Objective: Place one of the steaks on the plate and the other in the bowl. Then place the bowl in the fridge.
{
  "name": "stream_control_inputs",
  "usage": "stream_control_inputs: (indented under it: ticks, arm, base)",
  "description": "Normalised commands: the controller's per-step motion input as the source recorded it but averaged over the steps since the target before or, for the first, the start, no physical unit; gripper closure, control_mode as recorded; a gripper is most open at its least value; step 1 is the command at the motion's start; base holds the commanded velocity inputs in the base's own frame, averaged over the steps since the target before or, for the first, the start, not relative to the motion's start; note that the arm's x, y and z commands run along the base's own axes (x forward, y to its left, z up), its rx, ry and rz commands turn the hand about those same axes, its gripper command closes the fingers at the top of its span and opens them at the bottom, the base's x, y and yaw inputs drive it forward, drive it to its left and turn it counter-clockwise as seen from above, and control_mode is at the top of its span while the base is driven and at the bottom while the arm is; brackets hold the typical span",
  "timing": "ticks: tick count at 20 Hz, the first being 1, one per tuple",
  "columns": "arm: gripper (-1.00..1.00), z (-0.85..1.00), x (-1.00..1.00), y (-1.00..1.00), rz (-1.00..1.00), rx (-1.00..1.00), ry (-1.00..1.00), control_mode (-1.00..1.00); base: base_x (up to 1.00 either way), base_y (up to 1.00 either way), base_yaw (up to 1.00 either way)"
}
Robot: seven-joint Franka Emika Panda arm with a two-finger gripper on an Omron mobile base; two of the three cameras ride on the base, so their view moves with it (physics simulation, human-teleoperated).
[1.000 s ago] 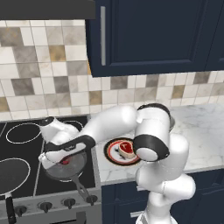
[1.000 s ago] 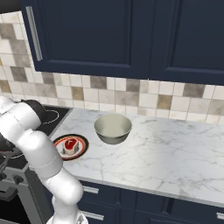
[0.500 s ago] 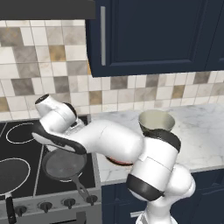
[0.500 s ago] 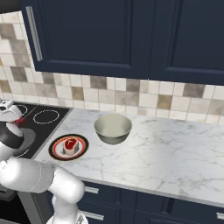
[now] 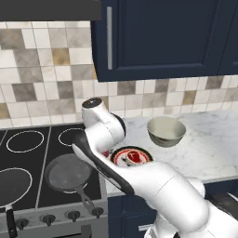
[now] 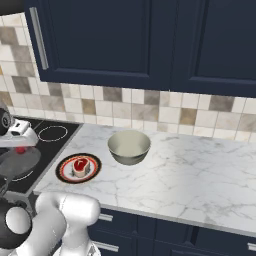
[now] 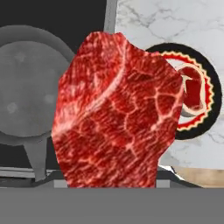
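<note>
1. Holding the second steak [image 7: 116, 113], the fingers hang above the stove's edge.
2. The bowl [image 5: 166, 131] lies beyond the plate [image 5: 131, 156], further right along the tabletop [image 6: 200, 170].

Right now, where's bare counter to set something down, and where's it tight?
Free: the wide marble stretch right of the bowl, out to the counter's front edge, and the strip between bowl and tiled wall. Crowded: the counter's left end, where the plate with one steak sits by the stove, whose near burner holds a pan.
</note>
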Motion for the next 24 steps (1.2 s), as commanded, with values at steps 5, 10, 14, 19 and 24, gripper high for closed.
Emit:
stream_control_inputs:
  ticks: [5, 10, 14, 19, 24]
  arm:
    - [1.00, 0.23, -0.06, -1.00, -0.05, 0.22, -0.28, -1.00]
    - [1.00, 0.74, 0.00, -1.00, -0.19, 0.09, -0.12, -1.00]
    - [1.00, 0.84, 0.00, -1.00, -0.21, 0.04, -0.15, -1.00]
    - [1.00, 0.57, 0.21, -0.96, -0.18, -0.02, 0.05, -1.00]
    - [1.00, -0.11, 0.36, -0.66, -0.15, 0.00, 0.10, -1.00]
  base:
    - [0.00, 0.00, 0.00]
    - [0.00, 0.00, 0.00]
    - [0.00, 0.00, 0.00]
    - [0.00, 0.00, 0.00]
    - [0.00, 0.00, 0.00]
